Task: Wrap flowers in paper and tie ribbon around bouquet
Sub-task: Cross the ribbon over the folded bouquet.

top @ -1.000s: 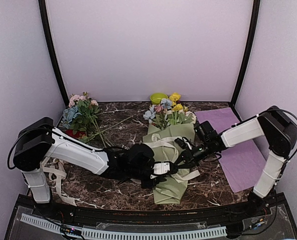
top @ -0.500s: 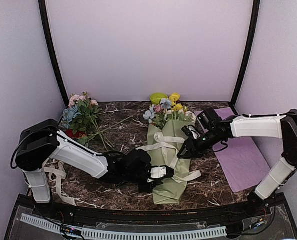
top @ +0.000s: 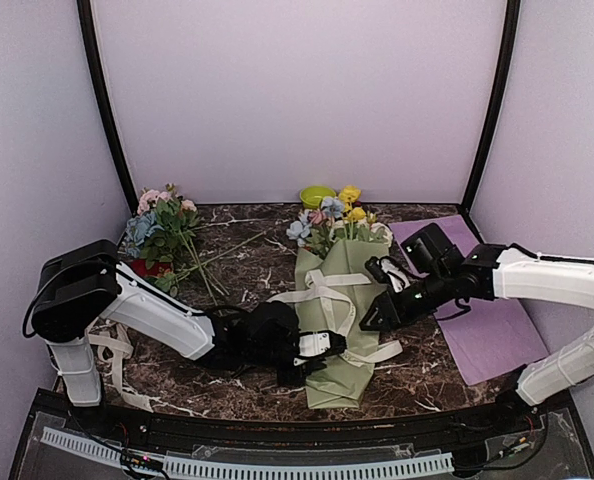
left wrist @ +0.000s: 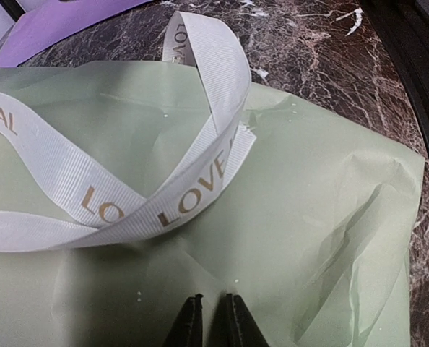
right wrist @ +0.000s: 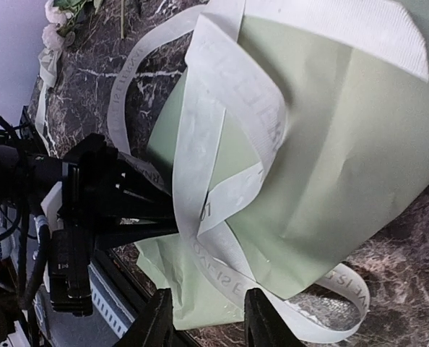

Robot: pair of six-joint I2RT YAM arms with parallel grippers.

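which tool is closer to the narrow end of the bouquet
Left. The left tool is over the lower part of the bouquet, close to its narrow end. The right tool is farther up, at the bouquet's right edge beside the ribbon.

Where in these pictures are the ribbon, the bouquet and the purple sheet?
ribbon (left wrist: pixel 200 184): left wrist view, on the lettered loop.
bouquet (top: pixel 335 383): top external view, on the narrow paper end.
purple sheet (top: pixel 492 345): top external view, on its bare near part.
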